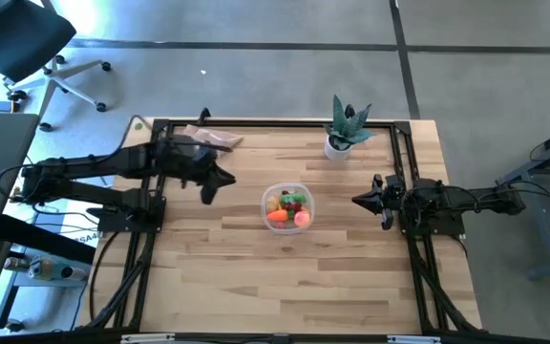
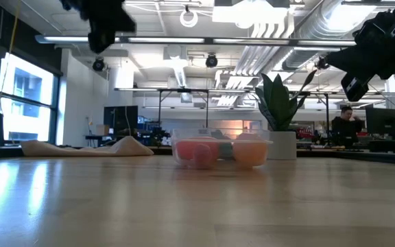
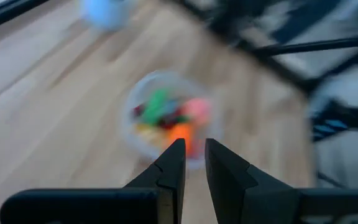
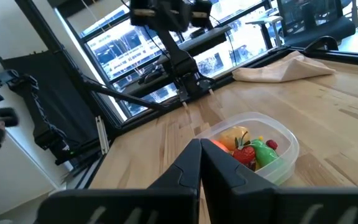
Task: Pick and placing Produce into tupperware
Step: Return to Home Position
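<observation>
- Left gripper (image 1: 225,179) hangs above the light, plank-grained wooden worktop (image 1: 256,277), well left of centre. Its dark, wedge-shaped jaws are parted by a thin slit and hold nothing.
- Just behind it, a crumpled beige cloth (image 1: 213,137) lies limp at the far edge.
- Mid-worktop stands the small rounded-square clear plastic tupperware (image 1: 299,186). It is upright with its mouth open to the ceiling, and being about square it has no long axis.
- The toy produce (image 1: 288,208) is heaped inside: smooth, glossy pieces in orange, red, green and yellow. Which way each piece points cannot be told.
- Behind and to the right is a spiky green plant (image 1: 349,122) in a white pot (image 1: 337,147), upright.
- Right gripper (image 1: 355,201) sits near the right frame, pointing at the tupperware. Its dark, tapered jaws are pressed together, empty.
</observation>
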You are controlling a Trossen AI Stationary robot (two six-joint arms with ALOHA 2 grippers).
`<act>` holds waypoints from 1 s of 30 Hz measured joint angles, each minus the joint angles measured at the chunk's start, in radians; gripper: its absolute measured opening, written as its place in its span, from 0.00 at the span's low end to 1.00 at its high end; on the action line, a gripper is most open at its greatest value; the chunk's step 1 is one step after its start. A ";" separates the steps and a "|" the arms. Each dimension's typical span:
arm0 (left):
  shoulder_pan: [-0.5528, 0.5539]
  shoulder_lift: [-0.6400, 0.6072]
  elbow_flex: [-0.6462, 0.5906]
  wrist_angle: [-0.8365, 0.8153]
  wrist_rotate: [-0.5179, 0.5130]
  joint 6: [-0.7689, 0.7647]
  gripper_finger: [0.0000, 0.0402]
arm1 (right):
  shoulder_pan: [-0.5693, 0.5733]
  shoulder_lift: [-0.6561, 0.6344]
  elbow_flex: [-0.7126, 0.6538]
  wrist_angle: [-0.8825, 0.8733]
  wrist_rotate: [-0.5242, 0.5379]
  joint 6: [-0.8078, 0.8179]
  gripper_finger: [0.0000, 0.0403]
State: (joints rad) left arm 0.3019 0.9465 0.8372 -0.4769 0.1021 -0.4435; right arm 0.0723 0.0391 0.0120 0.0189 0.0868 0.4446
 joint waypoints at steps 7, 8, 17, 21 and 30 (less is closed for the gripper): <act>-0.001 -0.241 0.001 0.187 0.205 0.074 0.13 | 0.000 0.000 0.000 0.000 0.000 0.000 0.00; -0.001 -0.297 0.000 0.172 0.199 0.092 0.13 | 0.000 0.000 0.000 0.000 0.001 0.000 0.00; -0.001 -0.715 -0.052 0.155 0.064 0.155 0.13 | 0.000 0.000 0.000 0.000 0.000 0.000 0.00; -0.001 -0.831 -0.145 0.194 0.049 0.156 0.13 | 0.000 0.000 0.000 0.000 0.000 0.000 0.00; -0.001 -0.932 -0.408 0.482 0.056 0.116 0.13 | 0.000 0.000 0.000 0.000 0.000 0.000 0.00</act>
State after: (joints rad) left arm 0.3008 0.0145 0.4291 0.0051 0.1577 -0.3275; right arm 0.0719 0.0391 0.0120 0.0189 0.0872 0.4450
